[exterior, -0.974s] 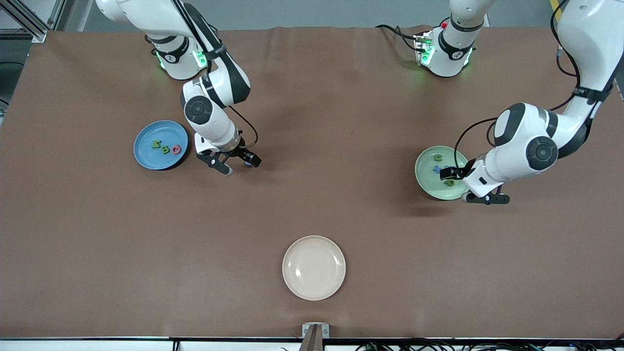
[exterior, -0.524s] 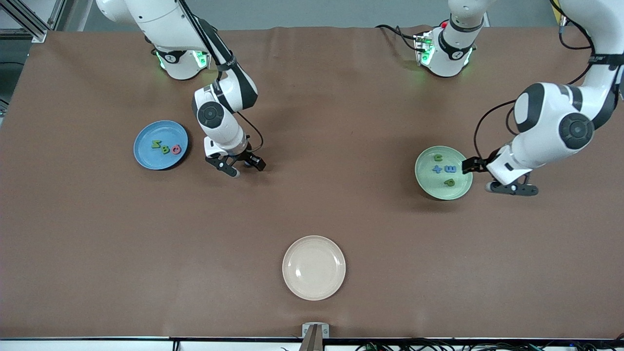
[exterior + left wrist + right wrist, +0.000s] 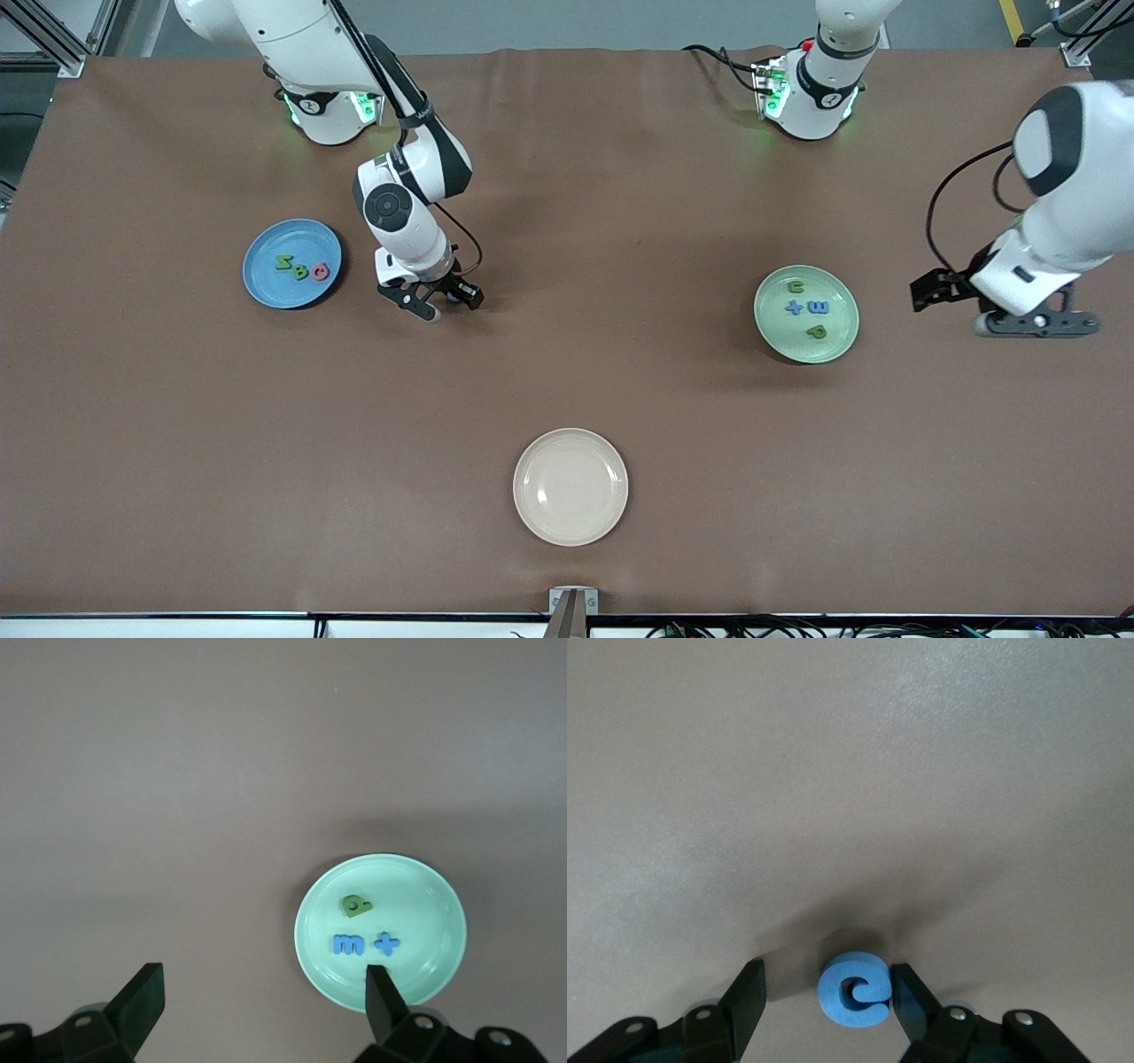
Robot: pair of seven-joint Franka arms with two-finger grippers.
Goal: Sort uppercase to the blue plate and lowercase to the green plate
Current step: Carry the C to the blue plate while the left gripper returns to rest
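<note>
Right gripper point(image 3: 826, 992) low around blue ring letter point(image 3: 853, 989), jaws spread, one finger touching.
Left gripper point(image 3: 266, 1001) spread wide, up beside green plate point(image 3: 772, 330).

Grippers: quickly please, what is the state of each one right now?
Left gripper: open, holding nothing, off the green plate.
Right gripper: open around the blue ring letter, not gripping yet.

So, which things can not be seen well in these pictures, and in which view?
- Blue ring-like letter: clear in the right wrist view; in the front view the right gripper hides almost all of it.
- Right gripper grip: one finger touches the letter, the other stands apart.
- Green u on the green plate: missing from the left wrist view, likely covered by a finger of the left gripper.
- Letters on the blue plate: too small to read surely.
</note>
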